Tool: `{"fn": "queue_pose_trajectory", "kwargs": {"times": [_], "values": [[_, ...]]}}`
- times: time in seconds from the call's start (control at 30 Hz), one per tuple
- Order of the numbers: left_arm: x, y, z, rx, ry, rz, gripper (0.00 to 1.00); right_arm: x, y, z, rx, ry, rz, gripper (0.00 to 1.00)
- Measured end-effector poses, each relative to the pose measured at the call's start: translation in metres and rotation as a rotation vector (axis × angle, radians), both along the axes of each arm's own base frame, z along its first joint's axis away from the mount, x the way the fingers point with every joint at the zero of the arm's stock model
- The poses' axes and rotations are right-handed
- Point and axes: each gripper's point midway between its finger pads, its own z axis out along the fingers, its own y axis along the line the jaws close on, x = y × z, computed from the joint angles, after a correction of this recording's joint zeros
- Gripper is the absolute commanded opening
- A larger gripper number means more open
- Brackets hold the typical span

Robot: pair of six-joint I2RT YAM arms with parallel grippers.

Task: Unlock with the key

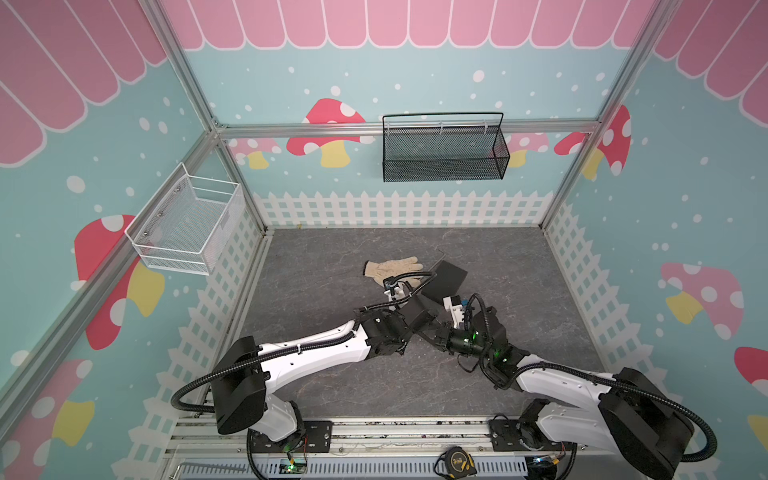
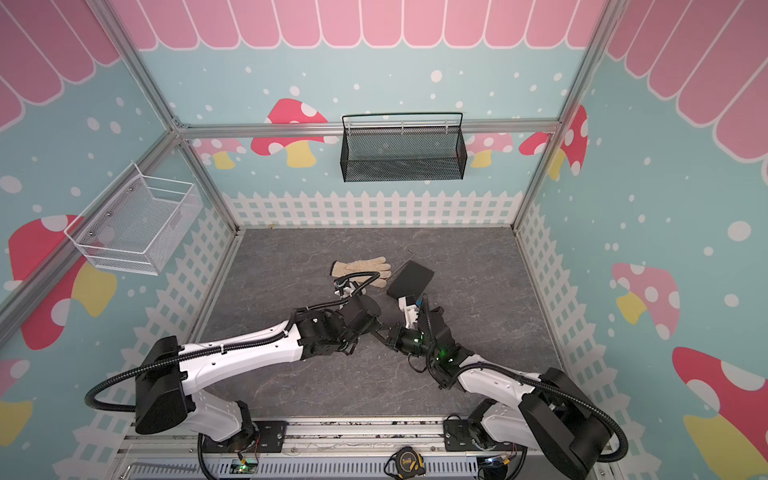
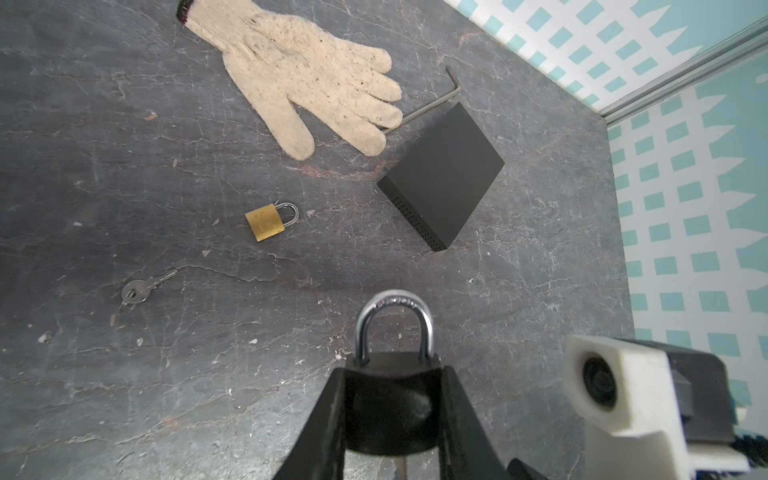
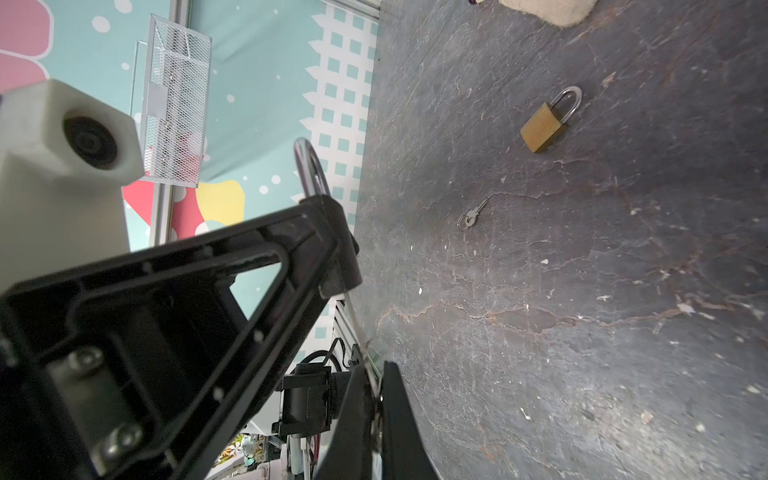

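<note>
Clamped by its body in the left pincer (image 3: 395,376) above the desk (image 3: 166,374), shackle (image 3: 395,305) free: black padlock (image 3: 390,415) — likely dense, rigid, smooth, best held across the flat faces — with the thin, light, slip-prone key (image 4: 358,328) pinched in the closed right pincer (image 4: 371,370), blade toward the lock's base.

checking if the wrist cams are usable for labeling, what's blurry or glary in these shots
Left wrist view: held black padlock soft near the lens, glare on its shackle; brass padlock and glove sharp. Right wrist view: white camera housing blurred, table crisp. Both top views: even light, no hard shadows, side walls splayed by the wide lens.
</note>
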Motion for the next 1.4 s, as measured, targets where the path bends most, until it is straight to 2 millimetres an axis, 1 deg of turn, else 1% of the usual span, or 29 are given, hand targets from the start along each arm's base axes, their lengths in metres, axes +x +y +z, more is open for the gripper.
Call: {"fn": "queue_pose_trajectory", "kwargs": {"times": [0.4,0.7,0.97,1.17,1.4], "values": [[0.001,0.003,-0.002,0.004,-0.002,0.012,0.00,0.000,0.006,-0.003,0.006,0.012,0.006,0.00],[-0.001,0.005,-0.005,0.006,-0.001,0.014,0.00,-0.001,0.006,-0.004,0.011,0.027,0.008,0.00],[0.000,0.012,0.002,-0.041,-0.013,0.034,0.00,0.002,0.010,0.003,-0.023,-0.007,0.024,0.00],[-0.004,0.017,0.000,-0.079,0.007,0.038,0.00,-0.003,0.016,0.000,-0.056,-0.027,0.030,0.00],[-0.003,0.020,0.002,-0.111,0.017,0.044,0.00,0.002,0.019,0.002,-0.090,-0.058,0.024,0.00]]}}
